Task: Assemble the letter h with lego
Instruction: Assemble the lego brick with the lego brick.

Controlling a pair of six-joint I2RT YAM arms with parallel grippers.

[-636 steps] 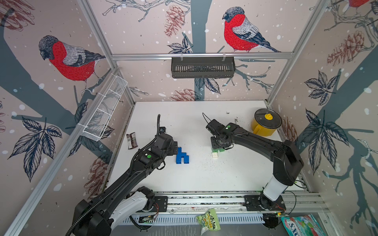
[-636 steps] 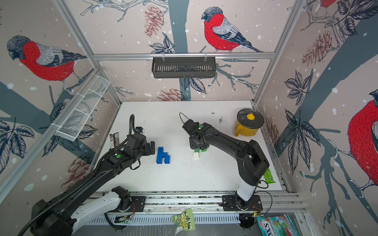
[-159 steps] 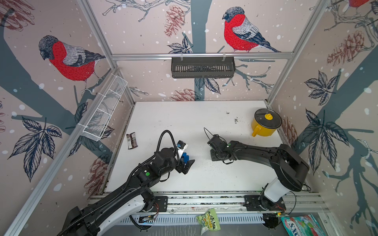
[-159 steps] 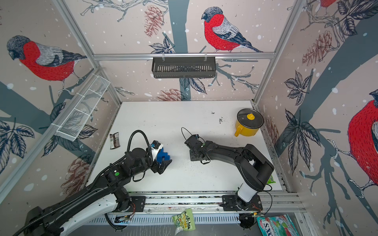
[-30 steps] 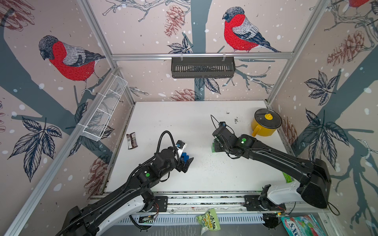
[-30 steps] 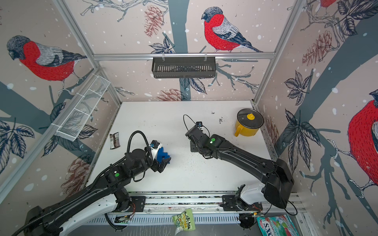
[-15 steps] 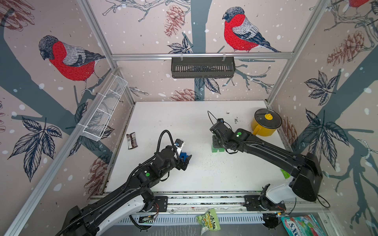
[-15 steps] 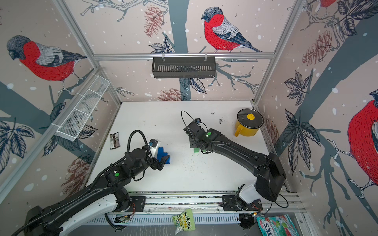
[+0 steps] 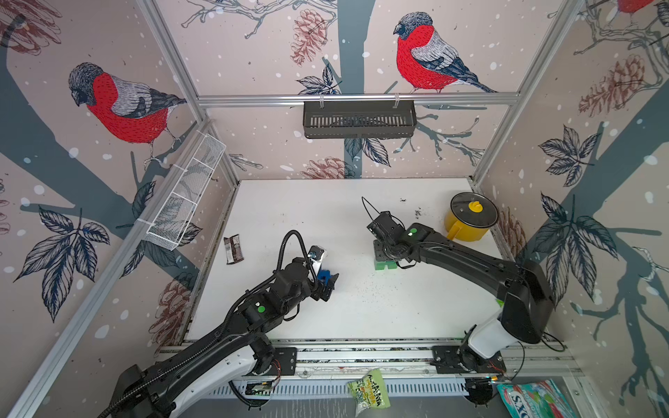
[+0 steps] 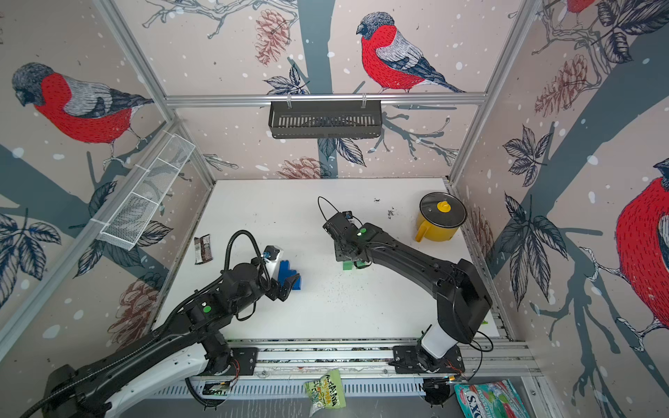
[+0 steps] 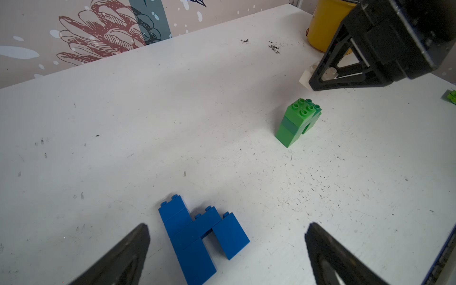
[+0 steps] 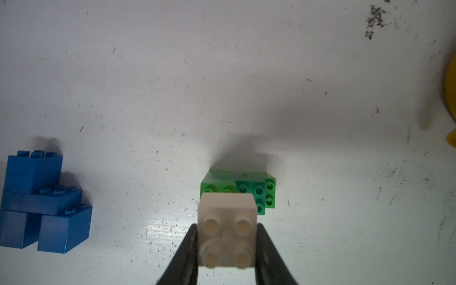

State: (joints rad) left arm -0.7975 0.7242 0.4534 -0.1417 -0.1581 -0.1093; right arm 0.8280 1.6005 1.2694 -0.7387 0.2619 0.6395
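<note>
Counter (image 9: 307, 210): white and scuffed, with dark crumbs (image 9: 418, 213) towards the back.
Blue lego (image 11: 195, 237): joined into an h that lies flat on its side on the counter, front left of centre. It shows in both top views, partly behind the left arm's tip.
Left fingers (image 11: 128, 254): spread wide, one on each side of the blue lego, gripping nothing.
Green lego (image 11: 293, 123): stacked upright near the middle of the counter, well apart from the blue lego. A taller column and a shorter leg are bridged by a darker green brick, studs up.
White brick (image 12: 227, 234): a single cube, studs towards the right wrist camera, held over the taller side of the green lego. The left wrist view shows a gap between the two.
Right fingers (image 12: 183, 256): clamped on two opposite sides of the white brick.
Yellow pot (image 9: 467, 231): stands at the back right of the counter. A dark lid (image 9: 463, 210) with a yellow knob covers it, so its contents are hidden.
Black basket (image 9: 358, 123): hangs from the rail on the back wall; what it holds cannot be told.
Wire basket (image 9: 181, 206): white mesh, fixed to the left wall; contents cannot be told.
Wrapper (image 9: 233, 249): a dark snack bar lying near the counter's left edge.
</note>
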